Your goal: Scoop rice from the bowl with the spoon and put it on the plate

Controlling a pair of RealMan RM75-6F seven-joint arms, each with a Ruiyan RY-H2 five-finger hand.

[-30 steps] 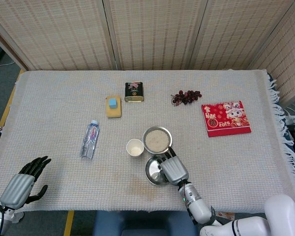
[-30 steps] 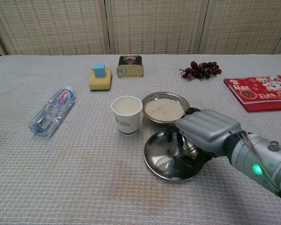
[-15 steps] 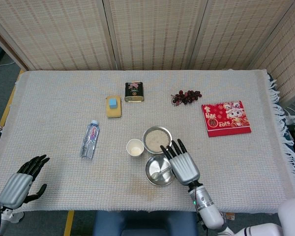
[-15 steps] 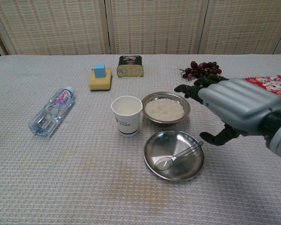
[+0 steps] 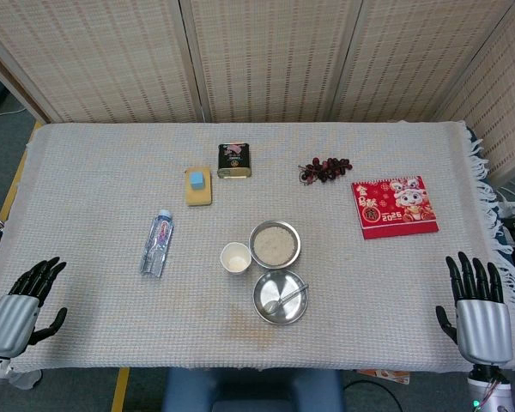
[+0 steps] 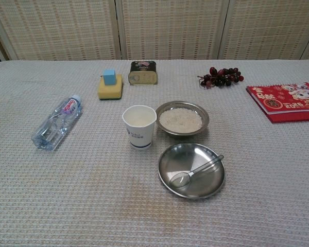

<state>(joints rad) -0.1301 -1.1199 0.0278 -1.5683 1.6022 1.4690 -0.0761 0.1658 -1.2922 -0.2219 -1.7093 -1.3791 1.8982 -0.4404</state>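
spoon (image 6: 195, 172) in plate (image 6: 211, 186), hands at table (image 5: 86, 172) edges, fingers spread

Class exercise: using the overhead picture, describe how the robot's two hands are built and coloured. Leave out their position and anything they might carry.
Both the left hand and the right hand have a pale silver-grey, ribbed plate covering the back, with black fingers and a black thumb. Each narrows to a grey wrist at the picture's lower edge. No markings can be made out, but thin cables show at the wrists. The chest view shows neither hand.

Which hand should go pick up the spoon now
Probably the right hand. The spoon lies in the plate with its handle pointing toward the robot's right; the left hand sits over the near left table edge. Both are open.
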